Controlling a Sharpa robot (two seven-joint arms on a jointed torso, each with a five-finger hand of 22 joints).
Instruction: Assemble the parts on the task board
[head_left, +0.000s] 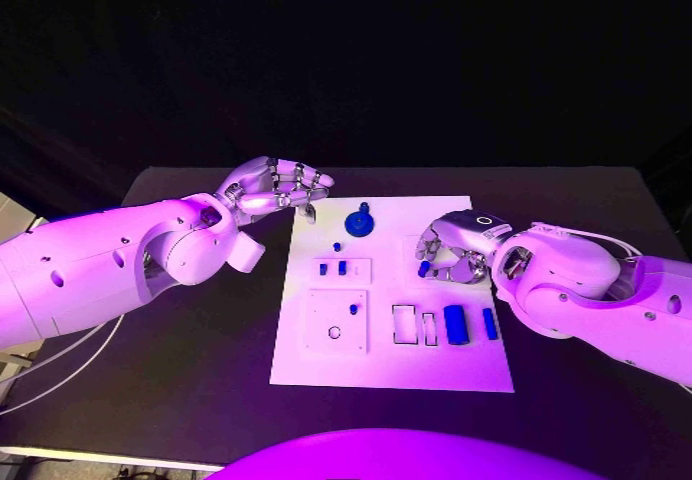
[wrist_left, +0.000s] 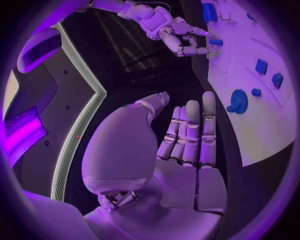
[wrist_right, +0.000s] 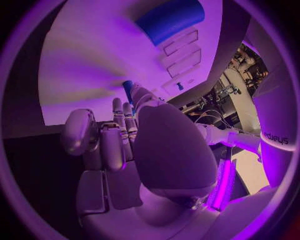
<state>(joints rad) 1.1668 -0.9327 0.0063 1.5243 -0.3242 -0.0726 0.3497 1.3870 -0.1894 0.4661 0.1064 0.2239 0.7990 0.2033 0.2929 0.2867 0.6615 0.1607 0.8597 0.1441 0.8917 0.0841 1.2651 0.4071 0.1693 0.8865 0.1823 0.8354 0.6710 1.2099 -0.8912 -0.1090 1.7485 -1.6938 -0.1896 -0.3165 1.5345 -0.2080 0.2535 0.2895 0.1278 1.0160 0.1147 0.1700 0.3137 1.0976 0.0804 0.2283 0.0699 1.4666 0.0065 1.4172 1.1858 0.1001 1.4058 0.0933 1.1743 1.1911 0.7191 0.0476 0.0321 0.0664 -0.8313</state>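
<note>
The left hand (head_left: 274, 187) is hovering in the upper left of the head view, just off the task board's (head_left: 447, 375) top left corner, fingers stretched side by side and holding nothing; the right hand (head_left: 454, 255) is sitting at the board's right edge, pinching a small blue part (head_left: 424, 268) at its fingertips (the same part is showing in the left wrist view (wrist_left: 215, 42)); "sharpa" is reading on the right wrist (wrist_right: 279, 137).

Table (head_left: 202, 330) looked matt black; board (head_left: 389, 370) smooth, matt white; arm shells (head_left: 87, 265) glossy plastic; hands (head_left: 274, 185) shiny metal.
</note>
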